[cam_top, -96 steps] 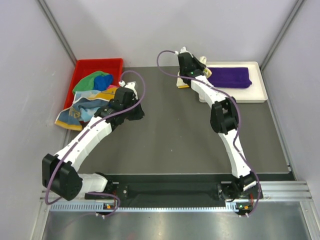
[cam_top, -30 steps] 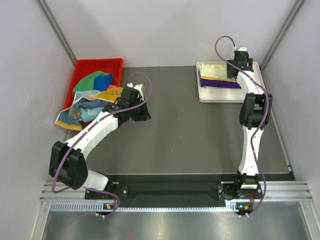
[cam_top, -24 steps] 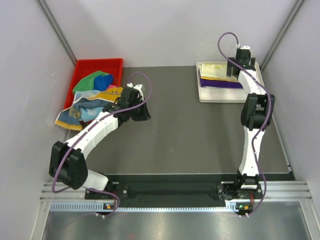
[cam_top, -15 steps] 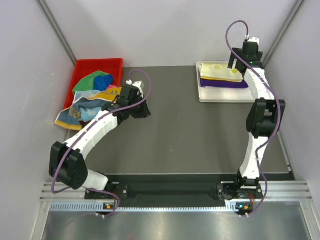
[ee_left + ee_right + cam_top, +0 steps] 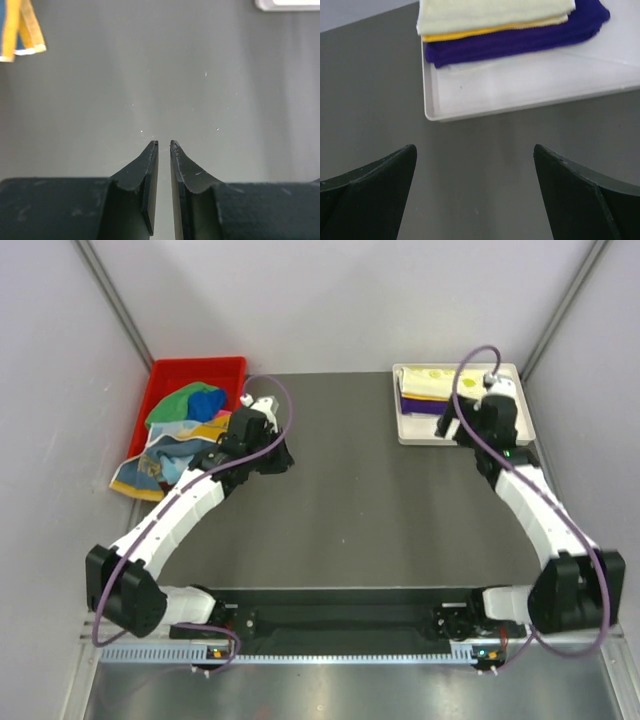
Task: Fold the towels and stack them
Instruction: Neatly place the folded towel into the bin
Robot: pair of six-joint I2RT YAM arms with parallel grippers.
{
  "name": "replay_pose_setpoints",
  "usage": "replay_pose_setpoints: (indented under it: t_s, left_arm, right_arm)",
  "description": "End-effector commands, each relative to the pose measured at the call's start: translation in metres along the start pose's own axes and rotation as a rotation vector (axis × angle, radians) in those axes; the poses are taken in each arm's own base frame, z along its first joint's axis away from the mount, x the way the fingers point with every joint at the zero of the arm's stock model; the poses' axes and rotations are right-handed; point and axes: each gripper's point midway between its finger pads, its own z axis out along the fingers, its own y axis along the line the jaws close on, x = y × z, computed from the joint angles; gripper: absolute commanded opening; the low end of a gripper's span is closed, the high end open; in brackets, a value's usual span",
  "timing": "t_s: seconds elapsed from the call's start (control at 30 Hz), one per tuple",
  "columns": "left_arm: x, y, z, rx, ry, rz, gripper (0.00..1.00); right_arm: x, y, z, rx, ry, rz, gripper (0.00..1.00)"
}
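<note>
A pale yellow towel (image 5: 490,12) lies folded on a deep purple towel (image 5: 520,42) in the white tray (image 5: 520,85). From above, this stack (image 5: 428,382) sits in the tray's left half. My right gripper (image 5: 475,147) hangs wide open and empty over the mat, just short of the tray's near edge. Loose multicoloured towels (image 5: 185,405) fill the red bin (image 5: 200,367), and one (image 5: 155,462) drapes over its front. My left gripper (image 5: 163,145) points at bare mat right of the bin, its jaws a narrow slit apart with nothing between them. A yellow and blue towel corner (image 5: 20,30) shows far left.
The dark mat (image 5: 370,510) covers the table between bin and tray. Pale side walls close in left, right and behind. The tray's corner (image 5: 290,4) shows at the top right of the left wrist view. A metal rail runs along the near edge by the arm bases.
My right arm has drawn back from over the tray toward its near edge, with the jaws spreading fully. My left gripper shifted slightly toward the bin and parted a little.
</note>
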Motion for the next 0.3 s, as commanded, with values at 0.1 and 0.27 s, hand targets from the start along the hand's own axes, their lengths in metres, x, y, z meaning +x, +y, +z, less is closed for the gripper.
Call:
replay_pose_setpoints:
  t_s: [0.1,0.27]
  left_arm:
    - [-0.008,0.007,-0.022,-0.009,-0.082,0.044,0.22]
    - [-0.006,0.011,-0.033,-0.012,-0.11,0.055,0.23]
  right_arm:
    - [0.041,-0.014,-0.05,-0.037,-0.04,0.053,1.0]
    - [0.042,-0.019,-0.071,-0.039,-0.085,0.064,1.0]
